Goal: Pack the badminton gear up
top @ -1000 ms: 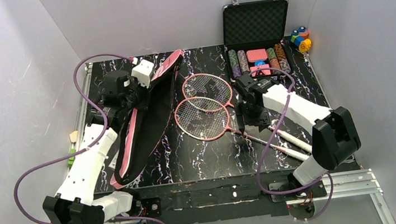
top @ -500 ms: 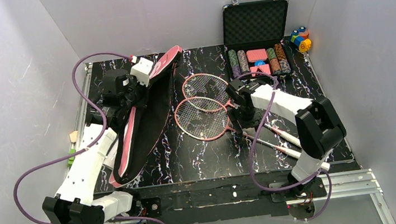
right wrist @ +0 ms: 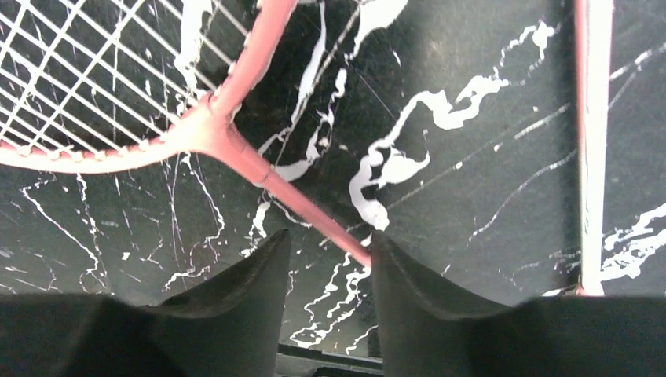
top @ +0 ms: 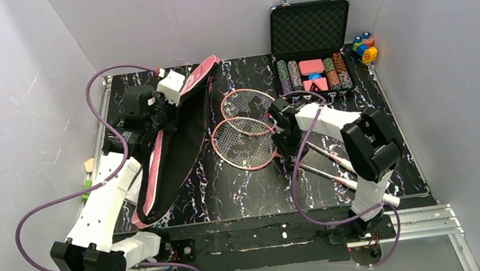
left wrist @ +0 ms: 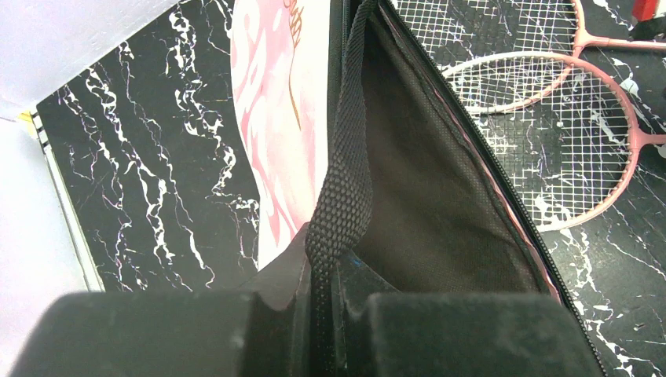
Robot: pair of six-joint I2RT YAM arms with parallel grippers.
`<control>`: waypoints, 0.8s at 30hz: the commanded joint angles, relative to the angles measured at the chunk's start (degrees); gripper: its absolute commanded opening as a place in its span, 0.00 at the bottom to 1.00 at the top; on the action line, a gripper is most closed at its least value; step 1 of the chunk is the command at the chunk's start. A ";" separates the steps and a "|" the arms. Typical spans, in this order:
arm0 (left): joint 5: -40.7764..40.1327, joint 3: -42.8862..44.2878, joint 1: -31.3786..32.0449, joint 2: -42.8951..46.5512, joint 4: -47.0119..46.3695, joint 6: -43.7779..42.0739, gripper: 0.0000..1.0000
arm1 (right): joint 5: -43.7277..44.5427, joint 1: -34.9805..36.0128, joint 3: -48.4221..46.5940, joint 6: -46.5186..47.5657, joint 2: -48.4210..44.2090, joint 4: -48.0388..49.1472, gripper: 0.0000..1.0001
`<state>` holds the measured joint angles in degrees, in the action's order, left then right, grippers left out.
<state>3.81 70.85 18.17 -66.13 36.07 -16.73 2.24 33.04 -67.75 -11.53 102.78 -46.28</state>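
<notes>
Two red-framed badminton rackets (top: pixel 245 141) with stringed oval heads lie flat near the middle of the black marbled tabletop (top: pixel 244 193). Their heads overlap, and their shafts run toward 4 o'clock beneath the right arm. The right gripper (right wrist: pixel 328 242) points down at the throat of the nearer racket, at 3 o'clock of that head. Its two black fingers are parted and straddle the thin red shaft, which runs from the throat straight into the gap between them. The gap is wider than the shaft, so nothing is pinched. The second racket's shaft lies well off at 3 o'clock of the fingers, outside their reach.

At 9 o'clock of the rackets, a pink racket-shaped fabric bag (top: pixel 155 179) lies unzipped, its dark lining showing. The mouth faces the racket heads, which lie just beside its zip edge. The left gripper (left wrist: pixel 318 302) is clenched on the black woven strap (left wrist: pixel 343 177) at the bag's far rim, holding that edge raised. An open black hard case of poker chips (top: pixel 310 28) stands at 1 o'clock.
</notes>
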 commanded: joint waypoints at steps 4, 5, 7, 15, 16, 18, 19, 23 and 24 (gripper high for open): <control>-0.47 0.36 -0.23 2.97 -1.75 0.17 0.00 | -4.11 0.39 -0.58 1.16 2.42 4.44 0.35; -0.47 0.34 -0.18 3.02 -1.69 0.33 0.00 | -4.25 0.63 -0.96 1.16 2.35 4.95 0.34; -0.55 0.30 -0.19 3.07 -1.63 0.46 0.00 | -4.41 0.99 -1.79 1.24 2.06 5.66 0.31; -1.08 -0.33 -0.20 3.83 -1.63 0.51 0.00 | -3.00 2.02 -6.28 0.63 1.22 8.15 0.07; -1.14 -0.54 -0.16 3.91 -1.56 0.49 0.00 | -2.91 2.06 -6.79 0.12 1.13 8.33 0.05; -1.21 -0.84 -0.17 4.21 -1.78 0.54 0.00 | -2.64 2.03 -8.13 -0.88 1.46 8.41 0.01; -1.25 -0.98 -0.16 4.28 -1.75 0.49 0.00 | -2.60 2.03 -8.85 -1.41 1.84 8.48 0.01; -1.27 -1.22 -0.16 4.69 -1.80 0.57 0.00 | -0.81 2.08 -11.77 -4.12 4.29 7.70 0.01; -1.33 -1.23 -0.20 4.77 -1.80 0.61 0.00 | -0.72 2.11 -12.47 -5.32 5.06 7.50 0.01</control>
<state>3.16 69.78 18.17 -64.29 36.03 -16.45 0.84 35.00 -76.16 -8.01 105.84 -38.65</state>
